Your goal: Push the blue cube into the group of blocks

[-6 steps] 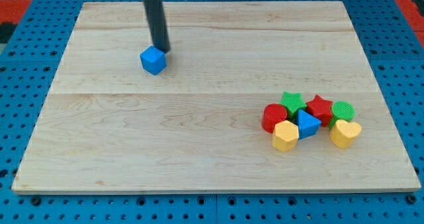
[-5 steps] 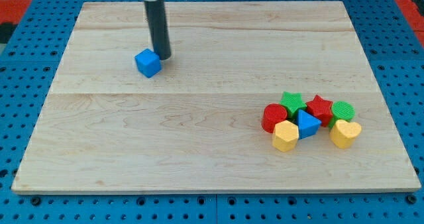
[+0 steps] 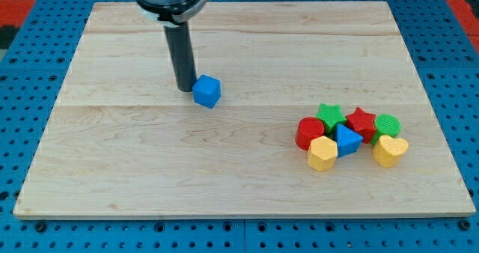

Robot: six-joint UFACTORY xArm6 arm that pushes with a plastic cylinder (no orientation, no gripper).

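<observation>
The blue cube (image 3: pixel 206 90) sits on the wooden board (image 3: pixel 224 171), left of centre. My tip (image 3: pixel 184 87) stands just to the cube's left, touching or nearly touching it. The group of blocks lies at the view's right: a red cylinder (image 3: pixel 308 132), a green star (image 3: pixel 329 116), a red star (image 3: pixel 361 121), a green cylinder (image 3: pixel 387 125), a blue triangle (image 3: pixel 347 141), a yellow block (image 3: pixel 322 153) and a yellow heart (image 3: pixel 390 150). The cube is far from the group, up and to its left.
The board lies on a blue pegboard table (image 3: pixel 30 58). A red area (image 3: pixel 15 2) shows at the view's top left corner.
The blue cube has moved to the right and slightly toward the view's bottom. My tip has gone from the cube's upper right to its left side.
</observation>
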